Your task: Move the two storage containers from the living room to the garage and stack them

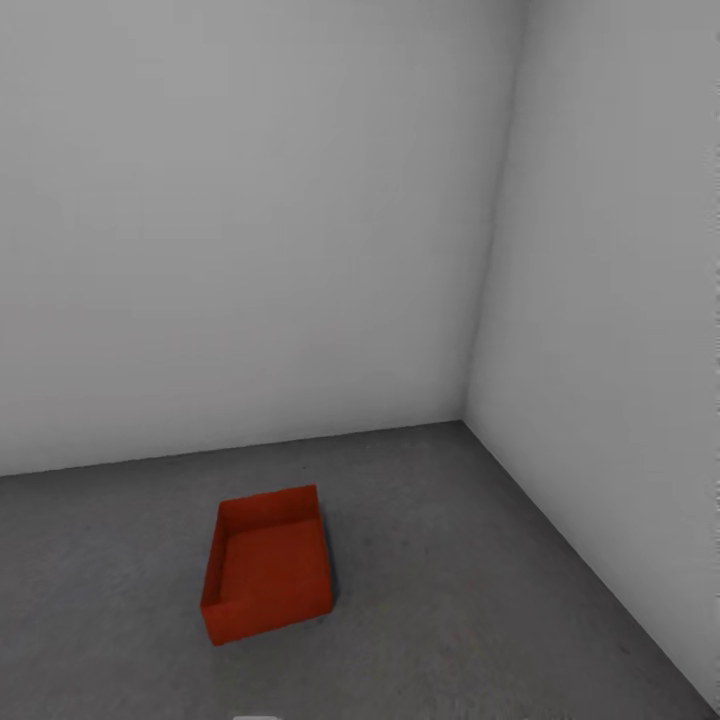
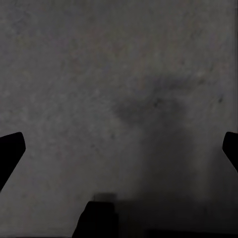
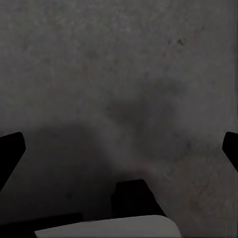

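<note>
One storage container (image 1: 265, 568) sits on the garage floor (image 1: 480, 600), lower left of centre; both grippers (image 2: 119, 148) (image 3: 119, 148) hang released, empty. Fetch the second, then lower it squarely inside.

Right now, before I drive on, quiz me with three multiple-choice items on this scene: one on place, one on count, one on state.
1. Where does the storage container sit?
A. On the grey concrete floor near the corner of two white walls
B. On a wooden cabinet
C. Held in a gripper

2. How many orange-red containers show in the head view?
A. Three
B. Two
C. One

3. How do the fingers of the left gripper and right gripper stand?
A. Clamped on a bin
B. Spread wide with nothing between them
C. Shut tight together

Answers: 1 A, it rests on the floor below the wall corner. 2 C, a single lidless bin shows. 3 B, both wrist views show dark fingertips at the opposite edges over bare concrete.
</note>
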Robot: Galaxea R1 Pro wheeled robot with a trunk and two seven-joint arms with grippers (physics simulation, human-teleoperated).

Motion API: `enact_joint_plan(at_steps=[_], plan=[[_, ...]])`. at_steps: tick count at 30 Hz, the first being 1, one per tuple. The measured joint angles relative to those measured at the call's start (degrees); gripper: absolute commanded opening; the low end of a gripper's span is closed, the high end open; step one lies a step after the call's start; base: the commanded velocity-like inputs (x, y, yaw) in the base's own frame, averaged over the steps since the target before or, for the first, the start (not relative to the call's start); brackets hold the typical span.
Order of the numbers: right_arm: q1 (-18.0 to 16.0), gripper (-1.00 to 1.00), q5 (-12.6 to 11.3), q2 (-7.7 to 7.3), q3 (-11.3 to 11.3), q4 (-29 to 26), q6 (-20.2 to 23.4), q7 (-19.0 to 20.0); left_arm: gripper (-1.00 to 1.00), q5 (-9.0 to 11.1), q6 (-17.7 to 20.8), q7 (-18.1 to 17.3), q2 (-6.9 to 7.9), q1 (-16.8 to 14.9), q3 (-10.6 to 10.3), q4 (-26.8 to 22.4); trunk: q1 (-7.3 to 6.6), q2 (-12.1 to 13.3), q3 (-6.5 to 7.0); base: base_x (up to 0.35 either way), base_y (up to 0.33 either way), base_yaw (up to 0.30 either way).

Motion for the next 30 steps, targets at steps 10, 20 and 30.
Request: enact_joint_plan(at_steps=[10,20,30], plan=[[0.25,1.0,-0.13,-0.09,0.01,0.0,-0.02,0.0,1.0,0.0,0.0,-0.06,-0.08,1.62,0.0,-0.01,0.0,0.0,0.0,0.0,0.0,-0.149],[0.25,1.0,-0.16,-0.14,0.01,0.0,0.08,0.0,1.0,0.0,0.09,0.01,-0.03,2.97,-0.01,-0.06,0.0,0.0,0.0,0.0,0.0,-0.148],[1.42,1.0,-0.16,-0.45,-0.04,0.0,-0.01,0.0,1.0,-0.03,-0.14,0.02,-0.03,3.03,-0.01,-0.1,0.0,0.0,0.0,0.0,0.0,-0.148]])
